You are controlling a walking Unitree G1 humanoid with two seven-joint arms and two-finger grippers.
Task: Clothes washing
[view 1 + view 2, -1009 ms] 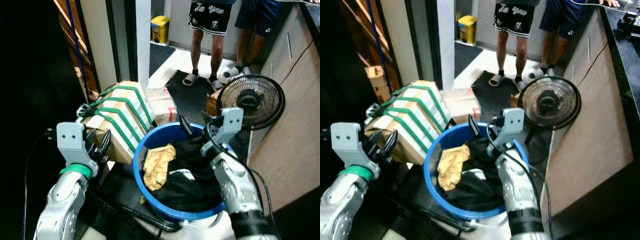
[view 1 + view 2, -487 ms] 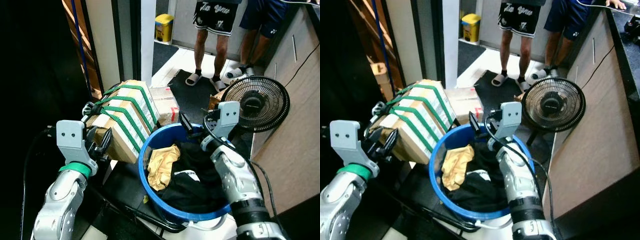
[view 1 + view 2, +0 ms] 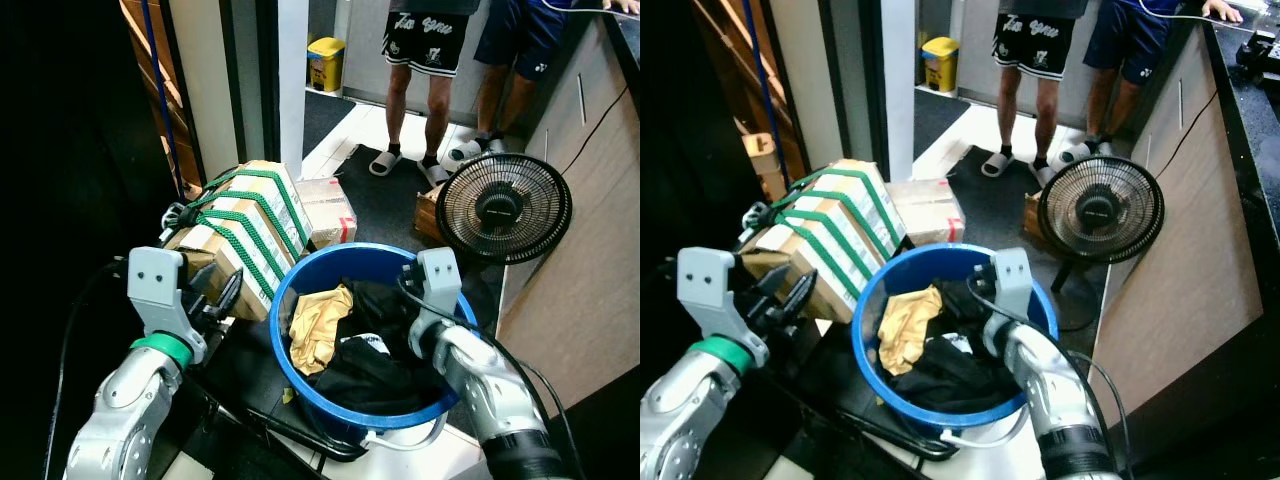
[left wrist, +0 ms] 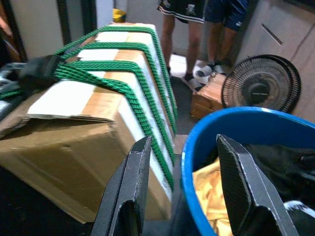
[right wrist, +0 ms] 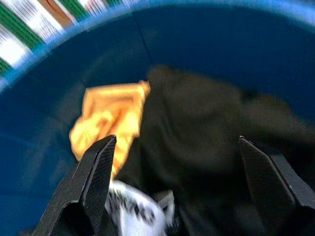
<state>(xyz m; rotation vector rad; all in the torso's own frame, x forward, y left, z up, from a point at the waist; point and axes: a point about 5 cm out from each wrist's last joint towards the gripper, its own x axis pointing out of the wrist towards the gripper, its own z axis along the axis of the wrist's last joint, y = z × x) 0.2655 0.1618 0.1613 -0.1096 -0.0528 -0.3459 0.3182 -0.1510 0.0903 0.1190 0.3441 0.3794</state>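
Although the laundry is gathered, little of the washing itself appears to be done. A blue basket (image 3: pixel 300 290) is seen low in front of the robot, holding a yellow garment (image 3: pixel 316 328) against its left inner wall and a heap of black clothes (image 3: pixel 375 360) with a white print across the rest. Nothing is lifted from it, and no washing machine can be made out, so loading, and everything after it, is judged to be left.

The right gripper (image 5: pixel 177 191) is held inside the basket, just above the black clothes, with its two fingers spread wide and nothing between them. From its wrist camera the yellow garment and the dark heap are seen beyond the fingers, though the picture is blurred. A first grasp is judged to be the step in hand, not yet made.

The left gripper (image 4: pixel 183 191) is held outside the basket, near its left rim, with its fingers apart and empty. Beside it a cardboard box (image 3: pixel 235 250) bound with green straps (image 3: pixel 255 225) is leaned close against the basket.

Beyond the basket a standing fan (image 3: pixel 505 208) is placed by a wooden cabinet, and two people in slippers are seen standing on the floor farther back, near a yellow bin (image 3: pixel 340 62).
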